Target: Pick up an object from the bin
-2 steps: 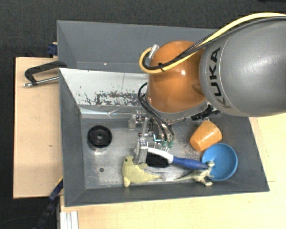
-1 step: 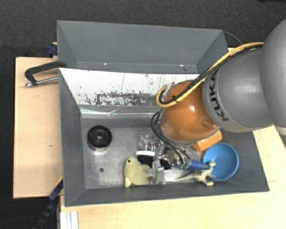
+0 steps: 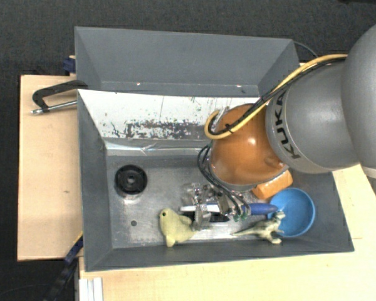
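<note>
Hanging tool: the tool (image 3: 203, 211) is low over the floor of the grey metal bin (image 3: 95, 187), near the front wall and under the arm's rounded orange cover (image 3: 241, 149).
Tool state: I cannot tell whether it is spread or pressed together, as wires and metal parts crowd the tip. Nothing shows clearly as pinched in it.
Nearest thing: a pale yellow, soft-looking animal-shaped toy (image 3: 174, 227) lies on the bin floor against the front wall, just beside the tool on its lower left. Whether the two touch cannot be made out.
Handling of the toy: it is probably light and squashy, so it should give under pressure and not slip. It looks neither fragile nor stiff. The best hold seems to be across its thicker middle, since the thin end toward the tool could fold away.
Other side of the tool: a slim blue pen-like stick (image 3: 261, 209) lies just to its right, and a pale bony-looking plastic figure (image 3: 265, 232) lies below that, by the front wall.
Further right: a round blue plastic bowl (image 3: 305, 200) sits in the right corner, with an orange block (image 3: 277, 184) at its upper left edge, partly under the cover.
Far left: a black round rubber-like wheel (image 3: 130, 180) lies alone, well apart from the tool.
Risk: the front wall close behind the toy leaves little room on that side.
</note>
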Tool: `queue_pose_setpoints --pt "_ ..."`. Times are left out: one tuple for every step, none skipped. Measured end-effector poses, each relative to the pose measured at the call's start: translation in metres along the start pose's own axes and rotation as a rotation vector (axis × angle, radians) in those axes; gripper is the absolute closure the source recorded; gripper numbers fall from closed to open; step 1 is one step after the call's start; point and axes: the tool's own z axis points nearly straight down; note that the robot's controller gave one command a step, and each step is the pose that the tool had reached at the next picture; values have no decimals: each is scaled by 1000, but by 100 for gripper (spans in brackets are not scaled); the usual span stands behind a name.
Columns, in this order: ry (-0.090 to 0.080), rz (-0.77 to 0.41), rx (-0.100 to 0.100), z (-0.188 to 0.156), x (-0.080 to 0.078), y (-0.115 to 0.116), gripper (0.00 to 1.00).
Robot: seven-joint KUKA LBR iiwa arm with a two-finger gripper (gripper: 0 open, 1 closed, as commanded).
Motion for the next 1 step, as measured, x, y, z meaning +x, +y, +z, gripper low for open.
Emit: queue_pose_setpoints --pt "-3 -114 4 -138 -22 -23 100"
